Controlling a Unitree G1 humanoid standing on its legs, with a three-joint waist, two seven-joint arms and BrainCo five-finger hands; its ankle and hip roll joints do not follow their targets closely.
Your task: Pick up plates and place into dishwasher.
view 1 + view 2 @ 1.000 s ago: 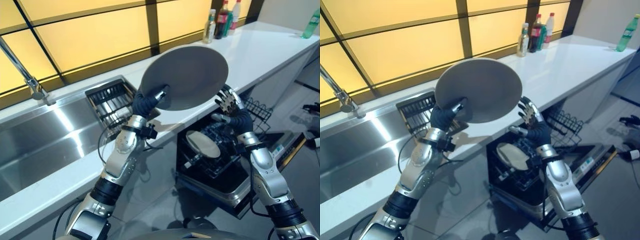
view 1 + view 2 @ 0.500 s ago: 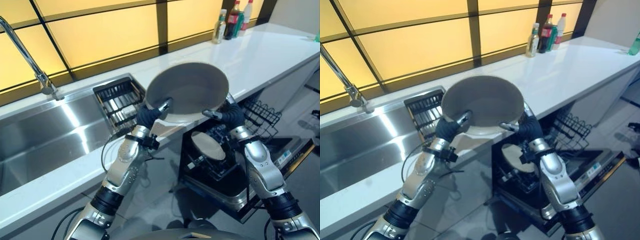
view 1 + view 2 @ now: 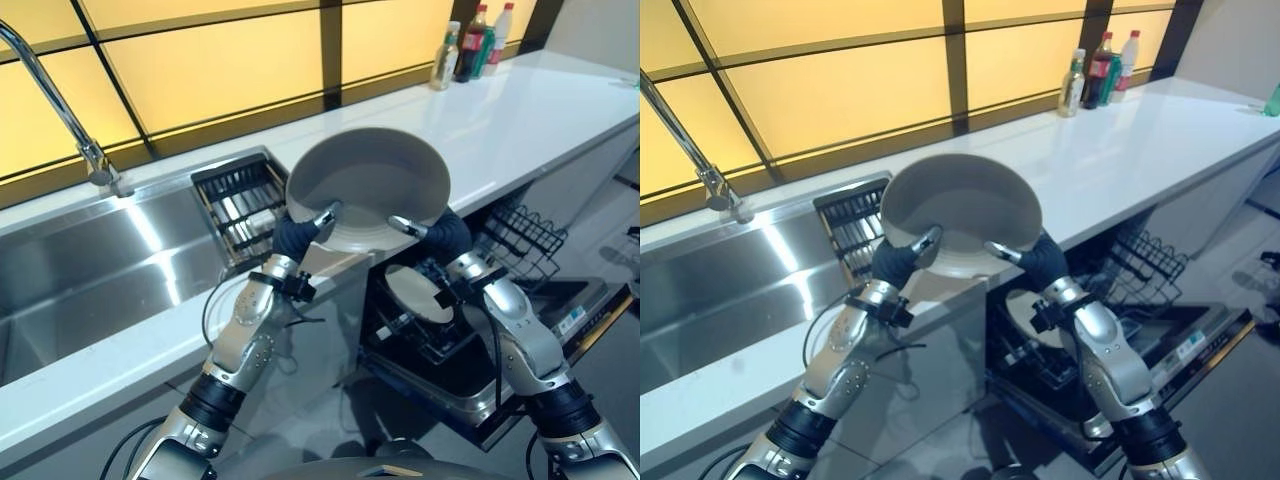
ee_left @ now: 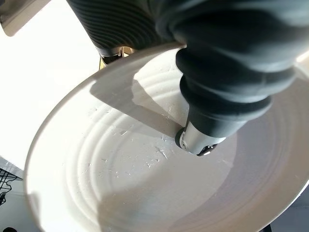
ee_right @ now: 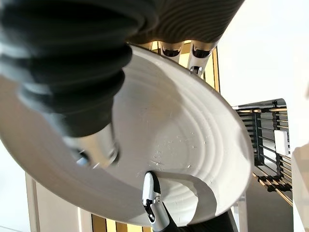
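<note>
We count 2 plates. The 1st, a large grey plate (image 3: 367,187), is held up between our 2 hands above the edge of the white surface (image 3: 520,110). Our left hand (image 3: 297,233) grips its near rim on one side, thumb curled over onto the inner face, and our right hand (image 3: 440,232) grips the near rim on the other side in the same way. The 2nd plate (image 3: 419,292) stands tilted in the rack of the open dishwasher (image 3: 455,345), below our right hand and well apart from the held plate.

Beyond our hands we count 4 bottles (image 3: 472,45) grouped at the far end of the surface. Past our left hand lie 1 steel sink (image 3: 90,270), 1 tap (image 3: 60,105) and 1 dark dish rack (image 3: 240,200) set in the sink.

The left wrist view adds the ringed, scratched inner face of the held plate and our left thumb (image 4: 200,140) pressed on it. The right wrist view shows our right thumb (image 5: 94,147) on that same face, with the left hand's thumb across from it.
</note>
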